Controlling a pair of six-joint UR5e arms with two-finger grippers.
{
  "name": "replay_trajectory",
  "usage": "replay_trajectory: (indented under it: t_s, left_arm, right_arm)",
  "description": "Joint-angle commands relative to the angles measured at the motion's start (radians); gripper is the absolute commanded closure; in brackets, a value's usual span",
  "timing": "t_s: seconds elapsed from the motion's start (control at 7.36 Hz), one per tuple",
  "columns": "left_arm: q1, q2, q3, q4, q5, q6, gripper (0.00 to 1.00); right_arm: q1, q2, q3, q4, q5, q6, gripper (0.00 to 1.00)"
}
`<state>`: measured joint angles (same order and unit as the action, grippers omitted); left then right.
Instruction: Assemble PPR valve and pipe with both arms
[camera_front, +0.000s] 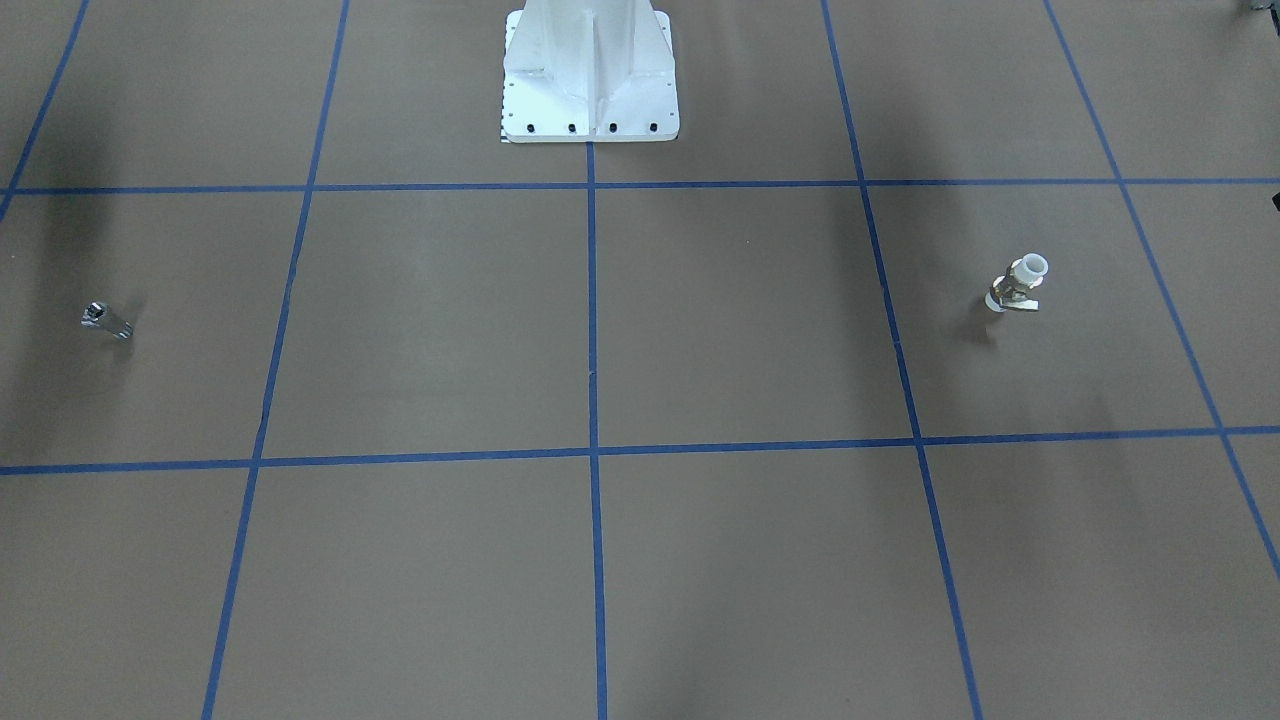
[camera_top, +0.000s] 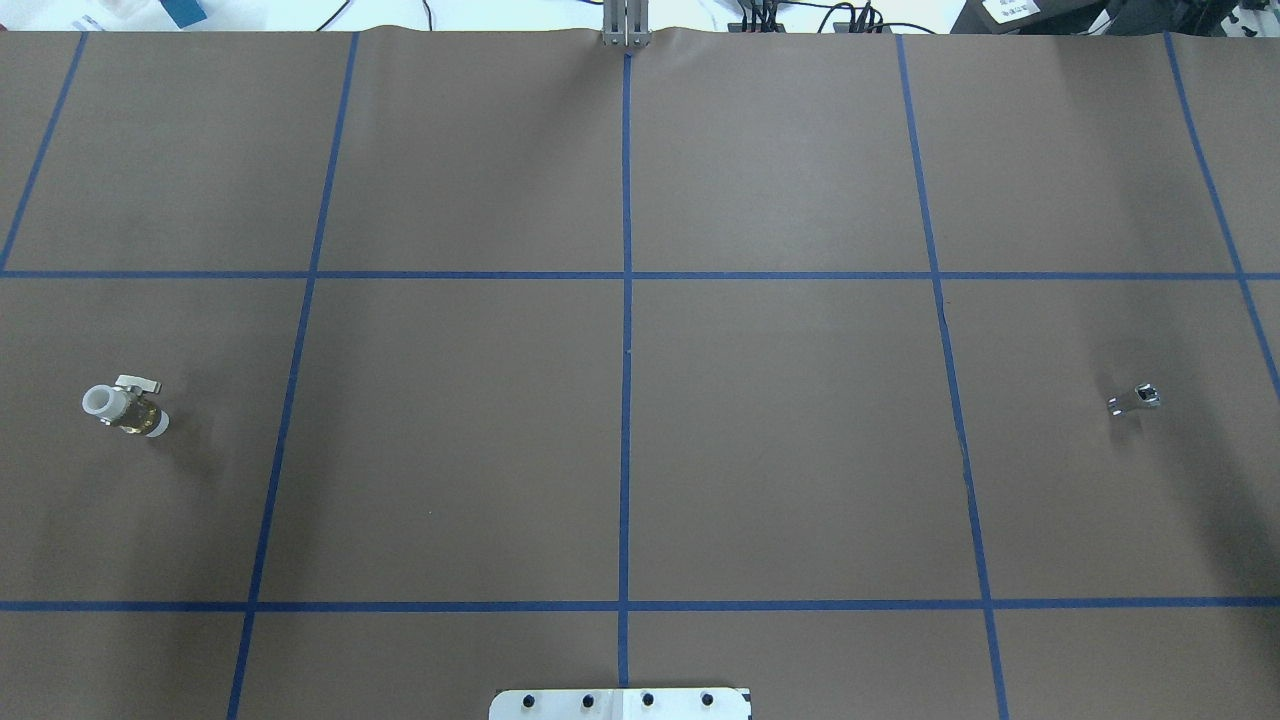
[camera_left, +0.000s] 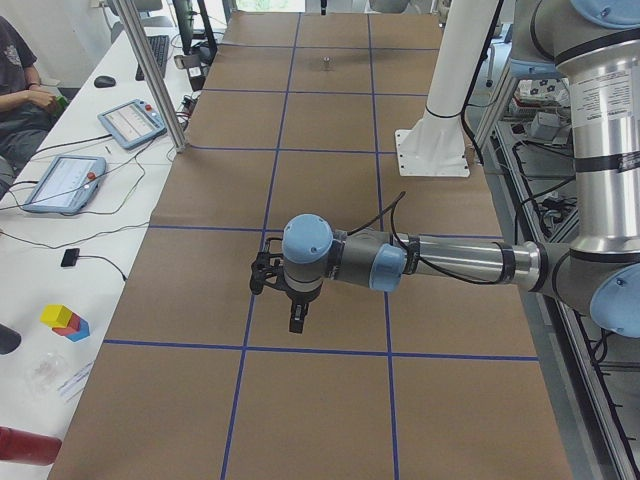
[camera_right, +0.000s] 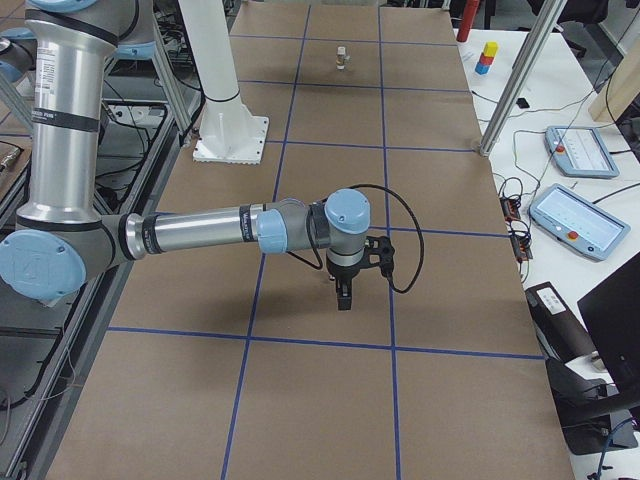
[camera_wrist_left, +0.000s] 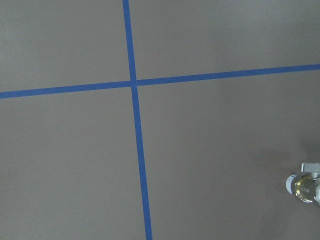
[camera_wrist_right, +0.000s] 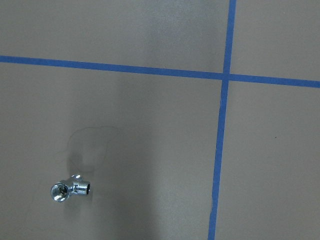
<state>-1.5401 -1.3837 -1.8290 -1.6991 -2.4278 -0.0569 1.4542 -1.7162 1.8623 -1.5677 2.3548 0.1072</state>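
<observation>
The PPR valve (camera_top: 125, 405), with white ring ends, a brass middle and a pale tab handle, lies alone at the table's left; it also shows as the valve (camera_front: 1017, 285) and at the left wrist view's lower right edge as the valve (camera_wrist_left: 305, 187). The small silver pipe (camera_top: 1135, 400) lies alone at the right, also seen as the pipe (camera_front: 105, 320) and the pipe (camera_wrist_right: 70, 189). My left gripper (camera_left: 295, 322) hangs above the brown mat, and my right gripper (camera_right: 344, 298) does the same. Only the side views show them, so I cannot tell whether they are open or shut.
The white base column (camera_front: 590, 75) stands at the middle of the robot's table edge. Blue tape lines divide the brown mat (camera_top: 780, 450). Beyond the far edge are a metal post (camera_left: 150, 70), tablets (camera_left: 130, 122), coloured blocks (camera_left: 65, 320) and a seated person (camera_left: 15, 60).
</observation>
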Motion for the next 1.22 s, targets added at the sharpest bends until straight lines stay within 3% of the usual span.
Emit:
replay_trajectory:
  t_s: [0.0,0.54,1.09]
  left_arm:
    - [0.002,0.000,0.002,-0.004,0.000,0.002,0.00]
    - [0.005,-0.001,-0.003,-0.010,-0.098,-0.006,0.00]
    - [0.009,-0.005,-0.032,-0.028,-0.099,-0.102,0.00]
  right_arm:
    - [0.000,0.000,0.003,0.000,0.004,0.000,0.00]
    - [-0.001,-0.012,0.003,0.002,0.005,0.000,0.00]
    - [0.012,-0.042,0.051,0.002,0.017,-0.001,0.00]
